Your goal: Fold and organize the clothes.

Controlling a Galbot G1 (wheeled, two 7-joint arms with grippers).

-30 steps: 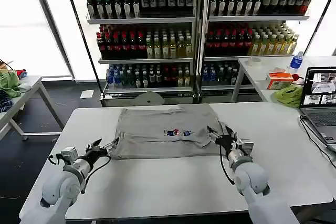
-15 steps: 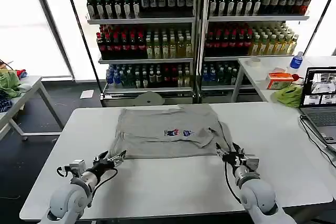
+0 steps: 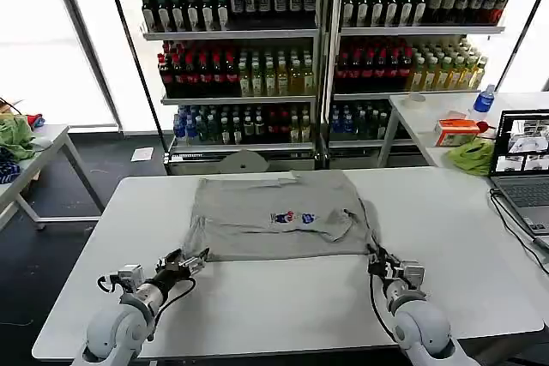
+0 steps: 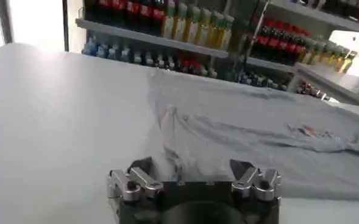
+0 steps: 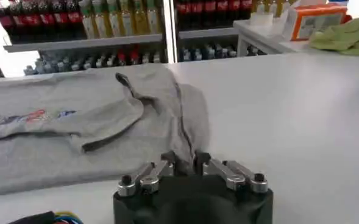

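A light grey short-sleeved shirt [image 3: 274, 212] with a small multicoloured chest print lies spread on the white table [image 3: 274, 306]. My left gripper [image 3: 190, 261] sits at the shirt's near left corner. In the left wrist view the left gripper [image 4: 190, 169] stands open, the shirt [image 4: 258, 131] lying just ahead of its spread fingers. My right gripper [image 3: 378, 260] is at the near right corner. In the right wrist view the right gripper [image 5: 184, 159] is shut on a pinch of the shirt [image 5: 75, 122] at its edge.
A laptop [image 3: 525, 160], a lime-green cloth [image 3: 472, 156] and an orange box [image 3: 456, 130] sit on the table at the right. Shelves of bottles [image 3: 317, 40] stand behind. A side table [image 3: 26, 152] with cloths is at the far left.
Both grippers have drawn back toward the table's near edge, and the shirt's near edge has stayed about where it was. The left gripper's fingers now stand apart.
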